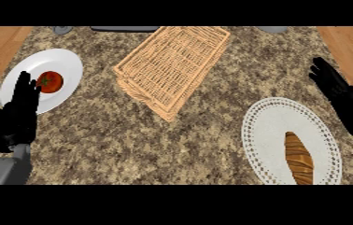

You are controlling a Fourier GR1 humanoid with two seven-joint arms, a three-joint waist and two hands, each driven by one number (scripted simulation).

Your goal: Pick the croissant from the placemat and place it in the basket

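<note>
A golden-brown croissant (299, 158) lies lengthwise on the white lace-edged placemat (276, 121) at the lower right of the counter. The tan wicker basket (172, 65) sits at the top centre, tilted, with nothing in it. My right hand (334, 86) is at the right edge, above and to the right of the placemat, fingers straight and pointing up, apart from the croissant. At the left edge my left hand (21, 109) rests open, fingers up, overlapping the rim of a white plate.
A white plate (66, 65) at the left holds a red tomato (50, 81). Dark and grey objects (124, 29) show at the counter's far edge. Wooden strips flank the speckled stone counter at both upper corners.
</note>
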